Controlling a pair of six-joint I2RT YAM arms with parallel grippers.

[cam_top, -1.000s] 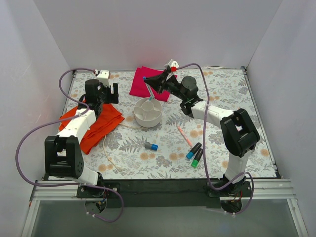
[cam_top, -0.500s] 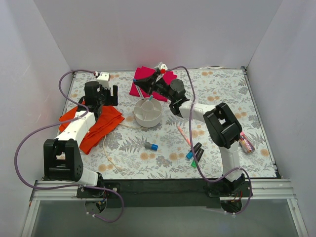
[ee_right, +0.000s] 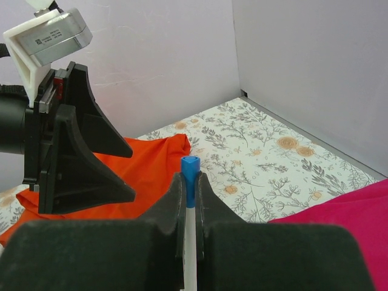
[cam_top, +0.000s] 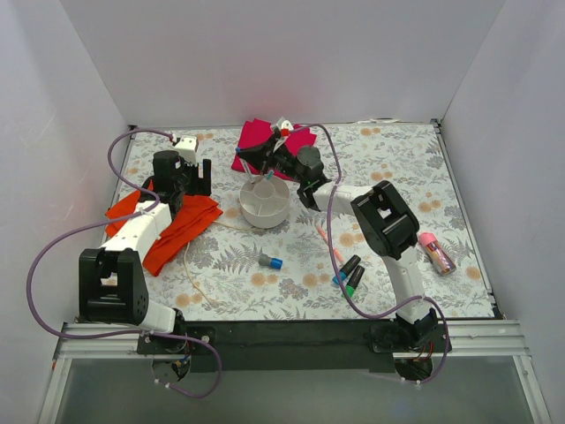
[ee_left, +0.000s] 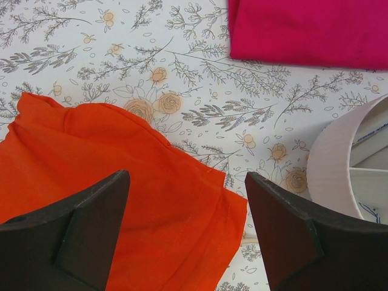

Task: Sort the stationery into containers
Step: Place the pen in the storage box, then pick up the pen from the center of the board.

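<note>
My right gripper (cam_top: 247,157) is shut on a white pen with a blue cap (ee_right: 190,168), held over the far left rim of the round white compartment dish (cam_top: 275,215). The cap sticks out past the fingertips in the right wrist view (ee_right: 190,182). My left gripper (cam_top: 196,173) is open and empty above the orange cloth (cam_top: 168,228); its wrist view (ee_left: 187,182) shows the dish rim (ee_left: 333,163) at right. On the table lie a pink pen (cam_top: 327,241), a blue-capped marker (cam_top: 345,269), a green-capped marker (cam_top: 353,283), a grey-blue stub (cam_top: 270,261) and a pink glittery tube (cam_top: 438,253).
A magenta cloth (cam_top: 261,141) lies behind the dish, under my right gripper. The orange cloth spreads left of the dish. A thin pale cord (cam_top: 189,265) curves across the mat in front of it. White walls enclose the table on three sides.
My right arm has swung left, carrying the pen from behind the dish's right side to its far left rim. The pink tube at right has come into view. The left arm barely moved.
</note>
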